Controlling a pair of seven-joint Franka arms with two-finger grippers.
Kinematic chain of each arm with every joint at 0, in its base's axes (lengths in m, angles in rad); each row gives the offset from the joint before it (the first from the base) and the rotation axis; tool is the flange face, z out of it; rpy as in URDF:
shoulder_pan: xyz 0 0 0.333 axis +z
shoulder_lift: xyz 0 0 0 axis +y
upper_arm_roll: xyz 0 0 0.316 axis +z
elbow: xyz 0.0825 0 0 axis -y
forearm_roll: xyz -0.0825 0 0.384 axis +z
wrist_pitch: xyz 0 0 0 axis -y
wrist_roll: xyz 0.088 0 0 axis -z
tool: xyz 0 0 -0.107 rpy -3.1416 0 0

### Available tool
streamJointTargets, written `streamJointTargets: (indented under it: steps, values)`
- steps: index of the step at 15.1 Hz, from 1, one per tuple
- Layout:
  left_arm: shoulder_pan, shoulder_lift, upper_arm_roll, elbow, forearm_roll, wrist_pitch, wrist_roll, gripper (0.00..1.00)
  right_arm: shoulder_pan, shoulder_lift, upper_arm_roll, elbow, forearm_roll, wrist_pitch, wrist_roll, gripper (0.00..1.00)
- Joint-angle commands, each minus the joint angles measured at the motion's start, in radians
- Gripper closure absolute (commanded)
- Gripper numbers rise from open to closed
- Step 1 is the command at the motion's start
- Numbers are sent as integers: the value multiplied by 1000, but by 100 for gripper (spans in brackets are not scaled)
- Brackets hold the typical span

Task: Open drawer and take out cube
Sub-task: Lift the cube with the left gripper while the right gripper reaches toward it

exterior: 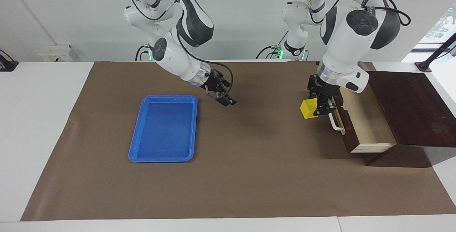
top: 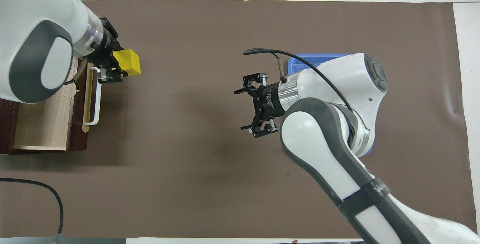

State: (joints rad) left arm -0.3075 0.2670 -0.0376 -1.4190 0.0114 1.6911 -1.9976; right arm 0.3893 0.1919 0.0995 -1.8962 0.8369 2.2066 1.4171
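blue tray mostly under right arm
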Motion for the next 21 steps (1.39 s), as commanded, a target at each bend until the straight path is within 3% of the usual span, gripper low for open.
streamJointTargets:
  steps: [1, 5, 10, 18, 21]
  values:
    - [-54, 18, 15, 32, -22, -33, -79, 100, 26, 64, -3, 32, 57, 60, 11, 0]
    - [-96, 23, 13, 26, -25, -27, -136, 100, 49, 213, -3, 211, 70, 96, 106, 0]
    - [-116, 23, 12, 26, -28, -11, -150, 100, 82, 314, -3, 374, 47, 91, 147, 0]
    - [-145, 14, 12, -12, -27, 19, -175, 100, 121, 328, -3, 408, -2, 71, 216, 0]
    - [-154, 14, 12, -21, -27, 24, -175, 100, 117, 351, -3, 476, -19, 26, 256, 0]
